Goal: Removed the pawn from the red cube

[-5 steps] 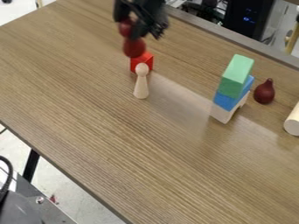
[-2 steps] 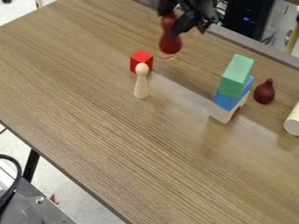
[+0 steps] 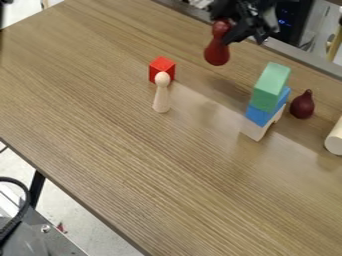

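Note:
Near the top edge, right of centre, is my gripper (image 3: 224, 34), shut on the neck of a dark red pawn (image 3: 217, 51). The pawn hangs upright with its wide end down, to the right of the red cube and apart from it. The red cube (image 3: 162, 68) rests on the table with nothing on top. A pale wooden pawn (image 3: 161, 95) stands just in front of the cube, its head overlapping the cube's lower part in the view.
Right of centre, a green block (image 3: 270, 85) sits on a blue block (image 3: 259, 115) over a pale arch-shaped block (image 3: 254, 132). A dark red pear-shaped piece (image 3: 302, 105) and a pale cylinder (image 3: 335, 142) lie farther right. The wooden table (image 3: 153, 165) has its far edge behind the gripper.
My gripper has carried the dark red pawn from just above the red cube away to the right. The cube, the pale pawn and the stacked blocks have stayed in place.

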Action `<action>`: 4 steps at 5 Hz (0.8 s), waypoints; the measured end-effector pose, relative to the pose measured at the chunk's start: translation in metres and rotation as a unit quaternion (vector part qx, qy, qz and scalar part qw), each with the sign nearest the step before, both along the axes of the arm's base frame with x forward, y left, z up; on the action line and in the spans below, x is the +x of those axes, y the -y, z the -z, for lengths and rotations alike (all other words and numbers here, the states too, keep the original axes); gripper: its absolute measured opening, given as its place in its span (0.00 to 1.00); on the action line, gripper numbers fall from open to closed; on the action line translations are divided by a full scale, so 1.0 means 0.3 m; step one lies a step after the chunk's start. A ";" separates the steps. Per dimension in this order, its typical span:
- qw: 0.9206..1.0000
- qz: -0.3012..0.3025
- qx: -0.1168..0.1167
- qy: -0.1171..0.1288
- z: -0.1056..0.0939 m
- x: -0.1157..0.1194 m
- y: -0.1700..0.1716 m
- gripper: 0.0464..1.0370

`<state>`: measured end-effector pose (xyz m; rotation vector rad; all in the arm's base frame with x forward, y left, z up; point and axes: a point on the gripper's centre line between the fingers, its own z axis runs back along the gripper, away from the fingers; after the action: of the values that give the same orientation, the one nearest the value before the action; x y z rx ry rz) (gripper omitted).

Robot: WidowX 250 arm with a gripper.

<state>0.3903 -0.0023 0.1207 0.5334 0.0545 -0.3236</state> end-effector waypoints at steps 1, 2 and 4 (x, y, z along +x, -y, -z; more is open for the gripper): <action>0.999 0.003 -0.023 -0.025 -0.004 0.019 0.030 0.50; 0.998 0.003 -0.017 -0.062 0.022 0.051 0.036 0.50; 0.994 0.000 0.009 -0.109 0.116 0.080 0.030 0.50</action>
<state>0.4142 -0.0112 0.0860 0.5150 0.2688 -0.3806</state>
